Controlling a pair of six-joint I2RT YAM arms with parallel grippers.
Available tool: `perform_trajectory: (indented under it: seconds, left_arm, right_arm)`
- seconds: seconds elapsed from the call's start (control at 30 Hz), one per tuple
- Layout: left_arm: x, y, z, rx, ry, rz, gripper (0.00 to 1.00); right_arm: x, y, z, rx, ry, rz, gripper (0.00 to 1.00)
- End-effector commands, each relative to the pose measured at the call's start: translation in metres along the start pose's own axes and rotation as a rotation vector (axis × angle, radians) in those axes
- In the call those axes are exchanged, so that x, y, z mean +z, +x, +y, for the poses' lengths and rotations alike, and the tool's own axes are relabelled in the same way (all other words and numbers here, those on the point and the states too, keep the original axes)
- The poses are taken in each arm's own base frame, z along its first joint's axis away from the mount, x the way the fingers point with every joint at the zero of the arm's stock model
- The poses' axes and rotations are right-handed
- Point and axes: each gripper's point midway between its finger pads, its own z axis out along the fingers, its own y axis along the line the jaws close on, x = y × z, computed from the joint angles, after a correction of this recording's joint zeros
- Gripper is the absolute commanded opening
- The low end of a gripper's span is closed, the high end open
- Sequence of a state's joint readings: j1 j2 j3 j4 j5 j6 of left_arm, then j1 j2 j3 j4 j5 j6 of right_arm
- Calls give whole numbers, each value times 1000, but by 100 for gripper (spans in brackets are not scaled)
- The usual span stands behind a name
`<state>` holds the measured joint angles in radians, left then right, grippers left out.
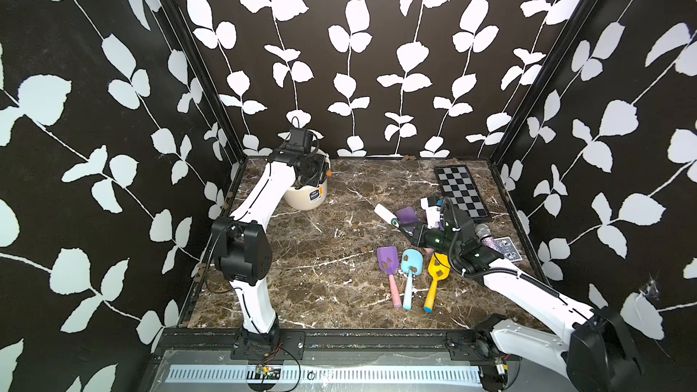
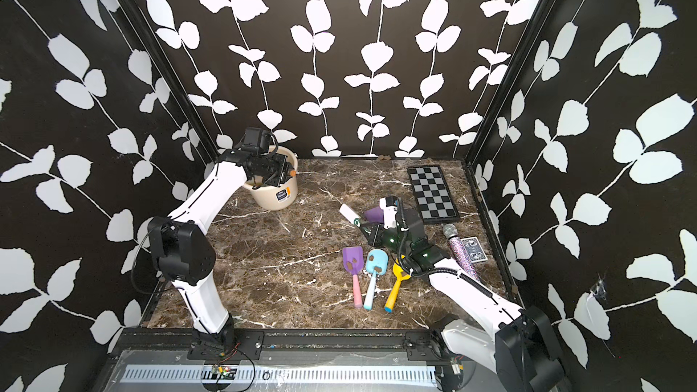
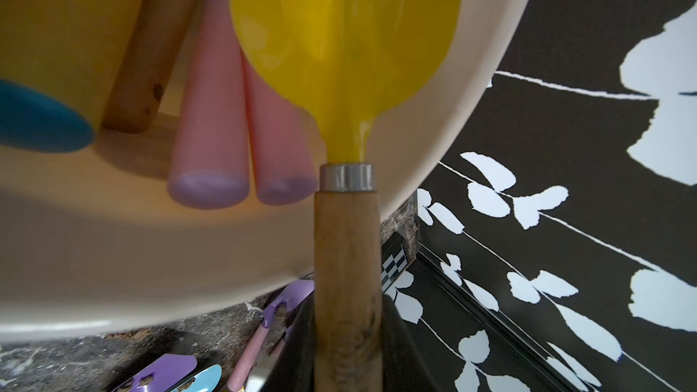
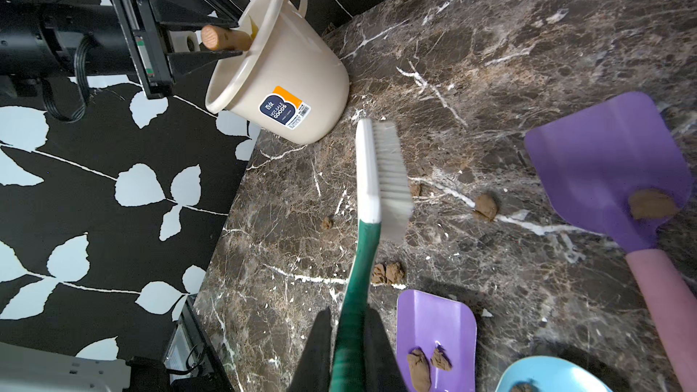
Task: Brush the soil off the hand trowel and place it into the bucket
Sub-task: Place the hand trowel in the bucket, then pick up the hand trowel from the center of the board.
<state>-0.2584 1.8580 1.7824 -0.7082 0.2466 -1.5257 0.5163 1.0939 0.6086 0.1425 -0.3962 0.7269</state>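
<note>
Closest to your left wrist lens is the wooden handle (image 3: 347,277) of a yellow trowel (image 3: 347,50), and your left gripper (image 4: 232,39) is clenched around that handle. The blade is down inside the bucket (image 1: 304,200), while the handle sticks out over the rim. You can see two pink handles (image 3: 211,126) and another wooden one lying in the bucket beside it. The bucket stands in the far left corner of the table (image 1: 320,258). Your right gripper (image 4: 349,337) is grasping the green handle of a white-headed brush (image 4: 383,175), held above the right side of the table. Three more trowels lie side by side just in front of that arm: a purple trowel (image 1: 388,262), a blue trowel (image 1: 412,262) and a second yellow trowel (image 1: 438,267) with a blue-capped handle, each with soil (image 4: 418,367) on its blade. More clumps sit loose on the marble between the brush and the bucket. A chessboard (image 1: 461,192) lies at the far right.
</note>
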Motion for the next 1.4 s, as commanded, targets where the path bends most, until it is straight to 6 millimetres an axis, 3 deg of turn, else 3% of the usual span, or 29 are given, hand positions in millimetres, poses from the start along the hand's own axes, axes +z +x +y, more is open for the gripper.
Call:
perform_trajectory:
  seconds: [0.0,0.07,0.2,0.37,0.5,0.67,0.83,0.9,1.03,1.17,1.37]
  left_arm:
    - [-8,-4,-24,-6,91,-8,22]
    - [-8,-6,-27,6,106,-13,36]
    - [-19,-7,-33,44,143,-39,50]
    - [-55,-5,-40,179,201,-116,55]
    - [-83,19,-35,383,238,-172,52]
    - [-98,77,-15,700,227,-208,52]
    - [-78,153,23,966,226,-135,54]
    - [-65,186,46,1033,224,-80,55]
    - [-46,230,96,1105,163,23,55]
    - [-34,259,148,1165,68,104,57]
    - [-19,288,221,1224,-82,166,61]
  right_arm:
    - [-7,-13,12,-45,-30,-47,0]
    - [-7,-13,13,-46,-28,-44,0]
    - [-8,-14,14,-41,-29,-45,0]
    - [-11,-19,18,-20,-33,-61,0]
    - [-16,-25,14,0,3,-93,0]
    - [-25,-29,0,5,101,-123,0]
    - [-39,-32,-16,7,197,-153,0]
    - [-45,-33,-22,13,227,-165,0]
    - [-54,-31,-30,23,259,-176,0]
    - [-59,-27,-37,30,280,-181,0]
    - [-62,-25,-42,38,286,-182,0]
